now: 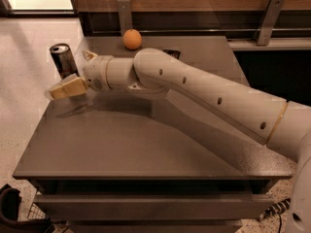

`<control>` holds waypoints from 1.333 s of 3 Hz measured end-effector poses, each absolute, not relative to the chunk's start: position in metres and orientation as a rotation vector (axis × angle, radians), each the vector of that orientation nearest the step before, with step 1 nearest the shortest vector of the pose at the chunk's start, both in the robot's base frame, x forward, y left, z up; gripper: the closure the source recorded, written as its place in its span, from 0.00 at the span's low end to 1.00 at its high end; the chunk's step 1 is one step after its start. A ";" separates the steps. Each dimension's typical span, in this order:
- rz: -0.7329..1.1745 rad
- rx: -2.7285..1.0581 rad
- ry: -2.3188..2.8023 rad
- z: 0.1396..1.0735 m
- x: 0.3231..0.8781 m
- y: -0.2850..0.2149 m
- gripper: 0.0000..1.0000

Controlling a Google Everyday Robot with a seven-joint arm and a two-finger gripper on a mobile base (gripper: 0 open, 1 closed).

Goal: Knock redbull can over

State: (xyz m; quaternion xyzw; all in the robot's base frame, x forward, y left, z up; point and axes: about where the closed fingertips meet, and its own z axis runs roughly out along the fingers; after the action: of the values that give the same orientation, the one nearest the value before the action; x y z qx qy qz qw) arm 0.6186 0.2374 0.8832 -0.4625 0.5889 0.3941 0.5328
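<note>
One can (63,59) stands upright, unknocked; claw (65,88), wide open, hovers at its six o'clock; next, sweep toward twelve.

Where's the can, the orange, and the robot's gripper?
redbull can (63,61): camera view, middle of its side.
orange (132,39): camera view, its middle.
gripper (56,91): camera view, its tip, beside the can.
</note>
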 end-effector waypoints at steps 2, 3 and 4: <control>0.960 -1.098 1.401 0.881 0.618 0.247 0.40; 0.963 -1.101 1.399 0.881 0.616 0.249 0.64; 0.967 -1.105 1.396 0.882 0.615 0.252 0.95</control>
State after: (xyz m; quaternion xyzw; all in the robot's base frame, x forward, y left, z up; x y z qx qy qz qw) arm 0.6146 0.2521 0.8817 -0.4626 0.5847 0.4048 0.5294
